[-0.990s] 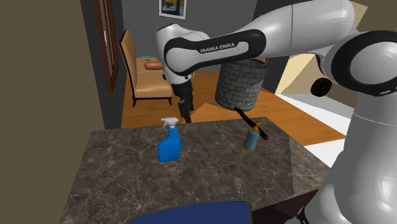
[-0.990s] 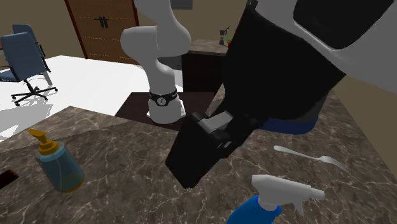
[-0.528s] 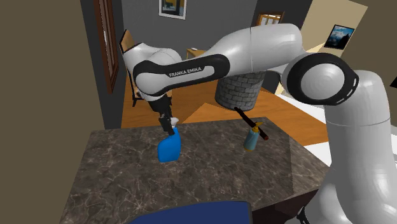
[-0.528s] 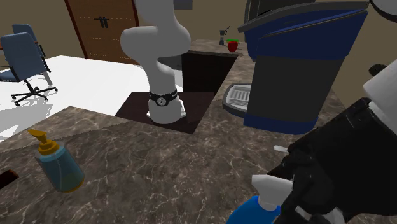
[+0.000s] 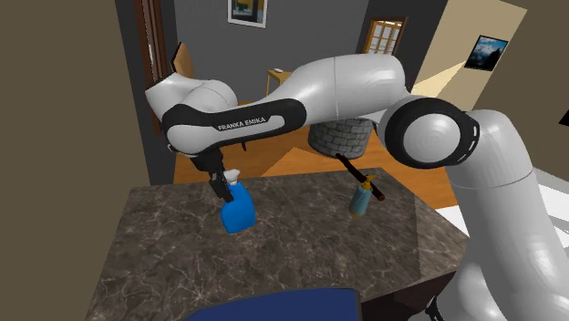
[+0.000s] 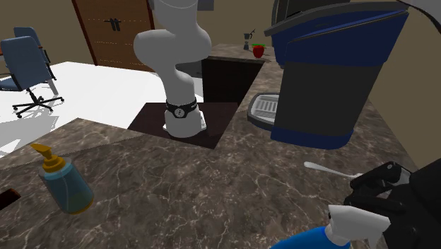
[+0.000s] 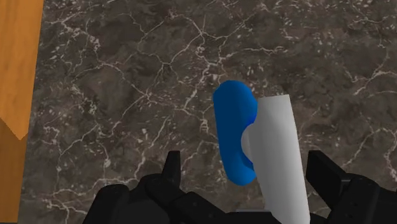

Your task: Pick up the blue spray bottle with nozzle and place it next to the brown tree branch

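Two failure modes apply from this position. First, the blue spray bottle (image 7: 234, 127) is not centred in the gripper (image 7: 247, 167). In the wrist view its white nozzle head lies between the two fingers (image 7: 172, 167), close beside one and well clear of the other. Closing now would likely let one finger strike first and shove or tip the bottle on the dark marbled counter (image 7: 127, 76). Second, a grasp on the sloped nozzle head rather than the body could slip during the lift. The fingers stand wide apart, neither visibly touches the bottle, and nothing is held. In the shoulder view the bottle stands near the counter's far edge, under the gripper. The brown tree branch (image 5: 347, 167) lies well apart toward that view's right, just beside a small pump dispenser (image 5: 361, 202), which a low carry could knock over.
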`<state>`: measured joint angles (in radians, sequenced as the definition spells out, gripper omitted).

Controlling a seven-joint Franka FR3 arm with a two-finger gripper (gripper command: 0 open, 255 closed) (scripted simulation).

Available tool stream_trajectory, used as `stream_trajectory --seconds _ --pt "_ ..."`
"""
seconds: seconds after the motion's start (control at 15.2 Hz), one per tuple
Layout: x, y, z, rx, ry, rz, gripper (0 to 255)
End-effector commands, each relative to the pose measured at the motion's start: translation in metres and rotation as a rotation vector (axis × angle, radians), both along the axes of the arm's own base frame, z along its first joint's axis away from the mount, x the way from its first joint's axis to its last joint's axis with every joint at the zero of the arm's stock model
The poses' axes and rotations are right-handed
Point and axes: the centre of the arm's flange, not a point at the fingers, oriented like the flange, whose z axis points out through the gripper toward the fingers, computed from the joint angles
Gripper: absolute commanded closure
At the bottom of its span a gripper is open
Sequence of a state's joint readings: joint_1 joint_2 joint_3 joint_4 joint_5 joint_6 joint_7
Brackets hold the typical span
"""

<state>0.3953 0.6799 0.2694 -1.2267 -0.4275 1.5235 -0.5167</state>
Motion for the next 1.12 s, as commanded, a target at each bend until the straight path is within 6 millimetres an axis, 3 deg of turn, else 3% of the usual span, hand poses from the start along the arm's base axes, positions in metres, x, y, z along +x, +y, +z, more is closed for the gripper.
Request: stream_trajectory --seconds 0.0,0.2,0.73,0.79,0.86,0.99,1.06 --pt "-0.003 -0.012 -0.043 -0.027 0.049 -0.002 0" --pt "-0.006 -0.020 -0.060 -0.027 0.049 -0.002 0" --pt "-0.006 -0.020 -0.060 -0.027 0.049 -0.002 0" --pt "-0.005 -0.018 -0.062 -0.026 0.048 -0.002 255" --pt "-0.014 -0.018 -0.060 -0.026 0.049 -0.002 255" --pt "-0.012 -0.004 -0.072 -0.028 0.048 -0.003 255" --pt "-0.008 -0.022 -0.070 -0.026 0.049 -0.002 255"
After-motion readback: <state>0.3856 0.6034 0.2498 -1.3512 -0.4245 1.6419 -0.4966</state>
